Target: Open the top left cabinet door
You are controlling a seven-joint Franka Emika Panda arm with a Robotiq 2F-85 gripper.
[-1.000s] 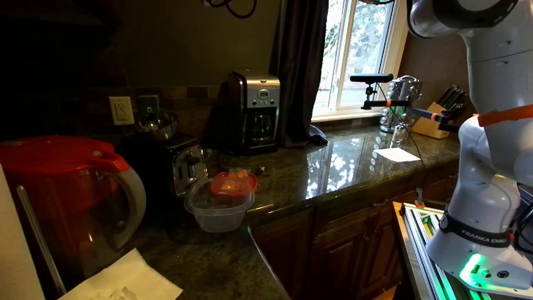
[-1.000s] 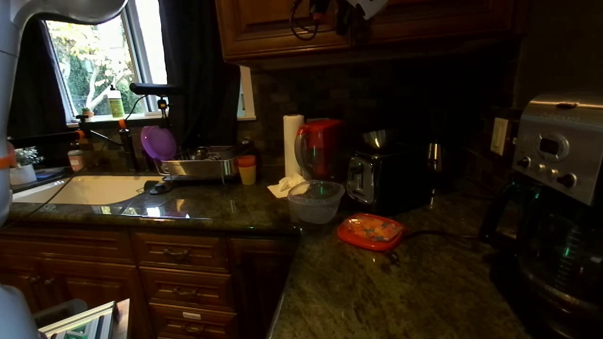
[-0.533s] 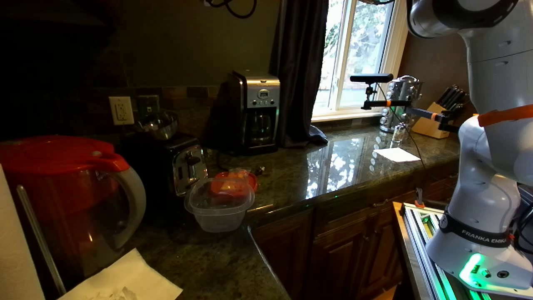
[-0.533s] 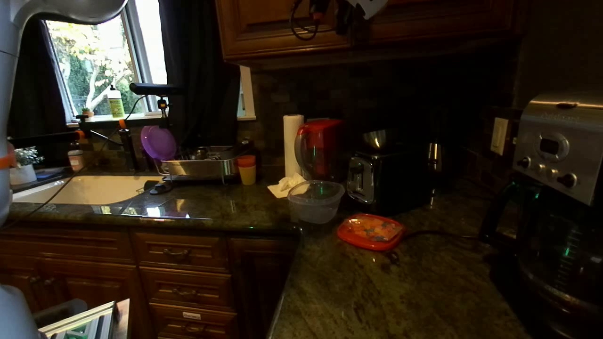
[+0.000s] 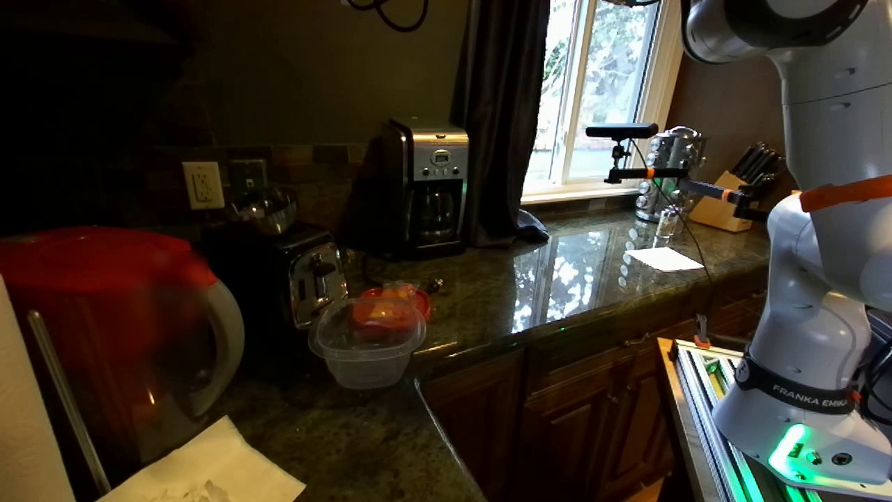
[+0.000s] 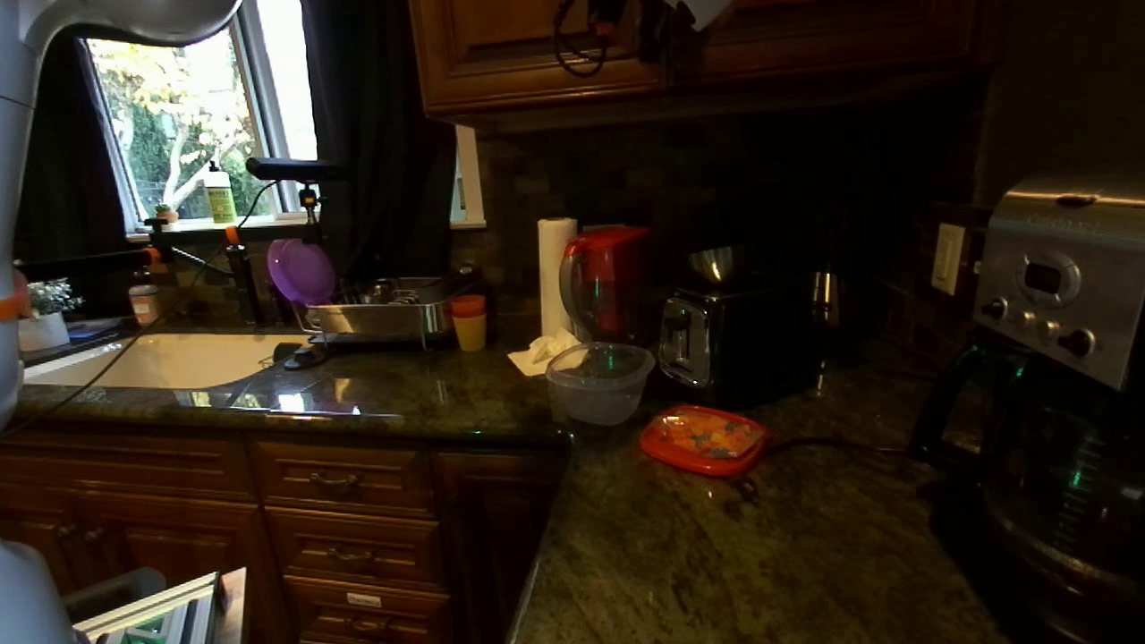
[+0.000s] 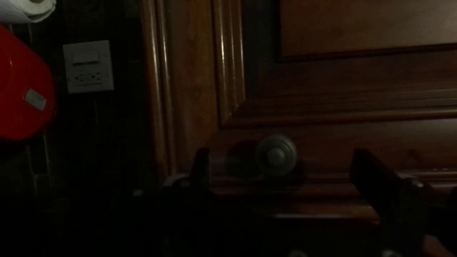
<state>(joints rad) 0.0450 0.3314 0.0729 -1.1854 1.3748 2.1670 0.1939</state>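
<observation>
The wooden upper cabinet door fills the right of the wrist view and looks closed. Its round metal knob stands near the door's lower left corner in that view. My gripper is open, with one dark finger left of the knob and the other well to its right. The knob shows in the gap, nearer the left finger, and neither finger touches it. Depth to the knob is hard to tell in the dark. In an exterior view the upper cabinet is cut by the top edge, with my wrist cable before it.
Below the cabinet stand a red pitcher, a paper towel roll, a black toaster and a clear container. A red lid lies on the counter. A coffee maker stands by the curtain.
In an exterior view my hand and its cable at the top edge have shifted slightly right and up. The arm's base and lower links have not moved.
</observation>
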